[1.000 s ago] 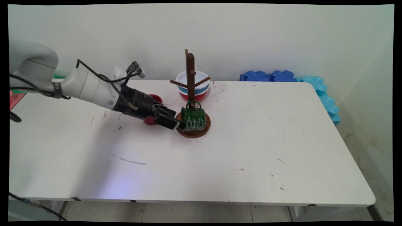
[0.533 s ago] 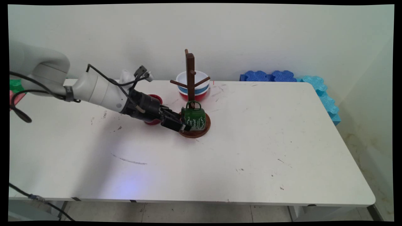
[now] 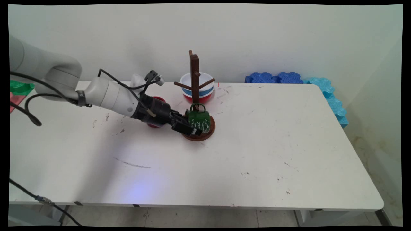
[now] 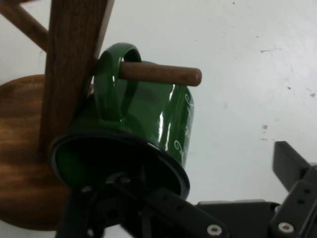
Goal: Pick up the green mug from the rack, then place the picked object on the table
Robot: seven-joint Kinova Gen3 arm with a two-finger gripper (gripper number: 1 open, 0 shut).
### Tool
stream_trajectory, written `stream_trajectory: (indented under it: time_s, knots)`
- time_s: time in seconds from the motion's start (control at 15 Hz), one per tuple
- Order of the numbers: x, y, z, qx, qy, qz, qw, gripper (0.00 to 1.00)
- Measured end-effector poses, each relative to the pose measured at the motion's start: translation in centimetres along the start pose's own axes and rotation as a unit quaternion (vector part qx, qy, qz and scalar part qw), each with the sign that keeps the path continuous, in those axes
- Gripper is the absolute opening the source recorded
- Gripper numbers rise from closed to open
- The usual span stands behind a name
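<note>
Mug [image 3: 198, 121] hangs by its handle on the rack's [image 3: 194, 84] low peg; our pincer [image 3: 189, 125] spreads wide around its rim, gripping nothing.

The arm [image 3: 96, 93] is chunky white rounded tubing that ends in a black wrist section, with a black two-finger gripper [image 3: 189, 127] on the end. Loose black cables [image 3: 115, 81] loop over it toward a small white-tipped plug, and a dark band rings it near the elbow. Up close the linkage [image 4: 218, 215] is matte black bars with little silver screws.
</note>
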Motion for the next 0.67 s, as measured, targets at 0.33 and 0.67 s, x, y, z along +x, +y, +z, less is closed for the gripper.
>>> stream_trajectory:
  time_s: [0.33,0.67]
  knots:
    - [0.28,-0.09,0.75,-0.001,0.005,-0.010,0.9999,0.00]
    - [0.55,-0.24,1.04,0.001,0.009,-0.015,0.9998,0.00]
